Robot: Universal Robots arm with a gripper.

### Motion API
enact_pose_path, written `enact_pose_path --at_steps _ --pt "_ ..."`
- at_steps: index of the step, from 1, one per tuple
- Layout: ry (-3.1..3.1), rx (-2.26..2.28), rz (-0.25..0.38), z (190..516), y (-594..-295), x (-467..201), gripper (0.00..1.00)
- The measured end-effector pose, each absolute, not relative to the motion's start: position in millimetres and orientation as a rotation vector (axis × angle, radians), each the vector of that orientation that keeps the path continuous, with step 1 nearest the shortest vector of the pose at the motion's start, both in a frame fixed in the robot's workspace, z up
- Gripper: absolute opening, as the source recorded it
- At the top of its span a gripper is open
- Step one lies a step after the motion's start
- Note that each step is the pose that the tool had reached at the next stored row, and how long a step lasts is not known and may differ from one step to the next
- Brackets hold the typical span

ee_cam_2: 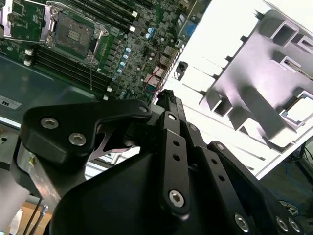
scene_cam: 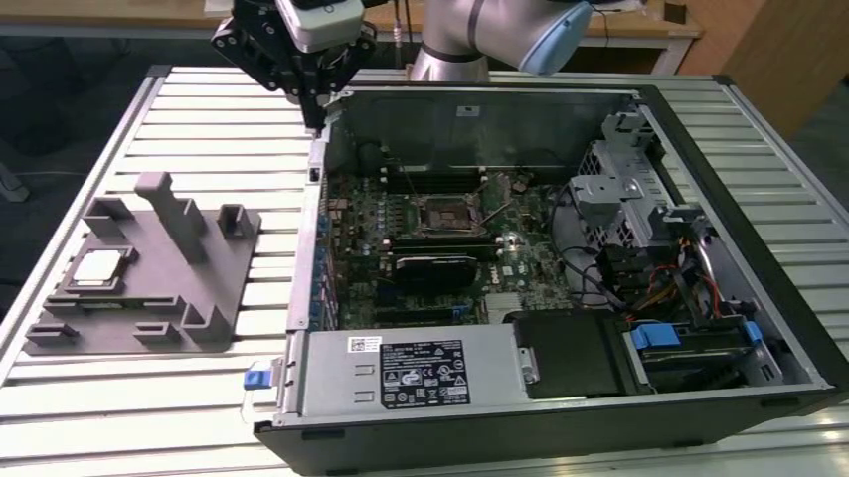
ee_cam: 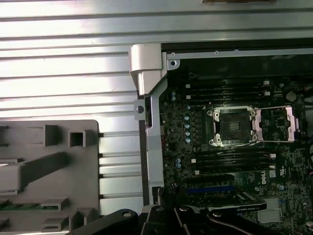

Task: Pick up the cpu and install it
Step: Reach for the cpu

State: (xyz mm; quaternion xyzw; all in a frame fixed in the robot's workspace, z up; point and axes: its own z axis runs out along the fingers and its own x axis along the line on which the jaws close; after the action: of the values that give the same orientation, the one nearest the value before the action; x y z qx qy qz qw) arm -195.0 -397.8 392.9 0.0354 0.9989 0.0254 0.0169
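One case wall (scene_cam: 318, 238) between cpu (scene_cam: 99, 268) on grey block (scene_cam: 229, 273) and socket (scene_cam: 444, 211)

One cpu (scene_cam: 99, 268), one grey holder block (scene_cam: 226, 280), one open computer case (scene_cam: 464, 124), one socket (scene_cam: 444, 212), one claw (scene_cam: 314, 123).

small silvery square cpu (scene_cam: 99, 268) sits on grey plastic block w/ posts (scene_cam: 199, 298), exterior view's left of open black pc case (scene_cam: 531, 119); both on slatted metal table (scene_cam: 199, 129). black square socket (scene_cam: 444, 212) inside case.
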Motion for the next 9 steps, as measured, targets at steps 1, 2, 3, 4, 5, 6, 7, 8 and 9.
enact_pose_path --at_steps 1,2,3,4,5,6,7,8,9 --pt "3.105 0.11 0.079 392.9 -397.8 -196.0 0.11" --pt "3.105 0.11 0.079 392.9 -397.8 -196.9 0.11" --pt "3.105 0.11 0.079 392.9 -397.8 -197.8 0.11" --pt "3.105 0.11 0.079 392.9 -397.8 -198.5 0.11" --pt "3.105 0.11 0.079 392.9 -397.8 -199.3 0.11" --pt "3.105 0.11 0.079 392.9 -397.8 -200.0 0.11" --pt "3.105 0.11 0.079 392.9 -397.8 -200.8 0.11" --pt "3.105 0.11 0.079 392.9 -397.8 -201.7 0.11" --pt "3.105 0.11 0.079 392.9 -397.8 -202.8 0.11"
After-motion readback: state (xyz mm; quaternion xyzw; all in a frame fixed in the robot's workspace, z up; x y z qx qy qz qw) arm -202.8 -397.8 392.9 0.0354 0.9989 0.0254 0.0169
